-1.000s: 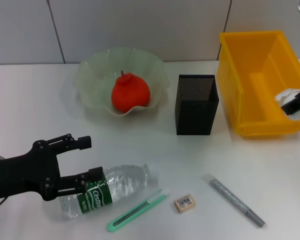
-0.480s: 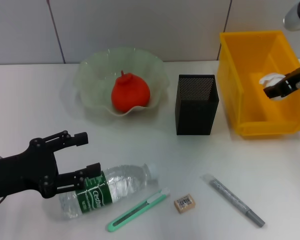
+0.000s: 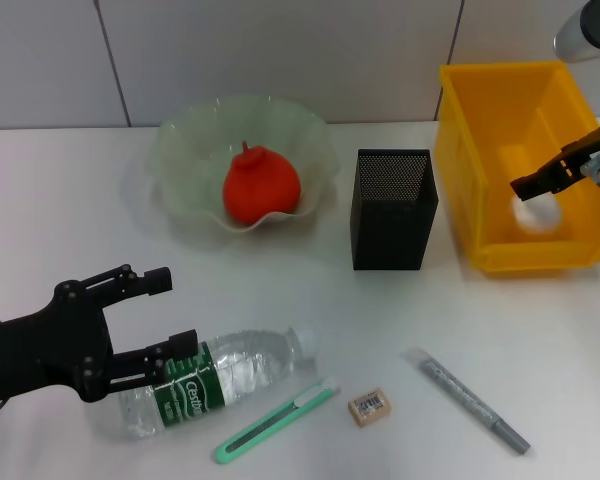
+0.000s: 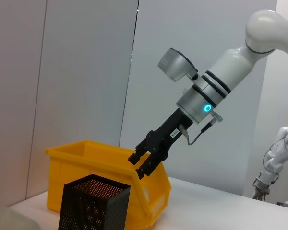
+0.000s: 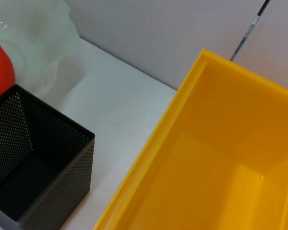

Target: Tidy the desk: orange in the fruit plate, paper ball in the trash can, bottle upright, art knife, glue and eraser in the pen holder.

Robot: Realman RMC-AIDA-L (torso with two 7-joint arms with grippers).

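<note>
Inside trash can (image 3: 495,140), paper ball (image 3: 536,211) now released.

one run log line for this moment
left gripper: open at lying bottle | right gripper: open over trash can | paper ball: in can

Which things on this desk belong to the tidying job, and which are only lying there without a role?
Belong to the job:
orange in fruit plate
paper ball in yellow trash can
bottle, lying down
art knife
eraser
glue pen
pen holder

Only lying about:
nothing visible
</note>
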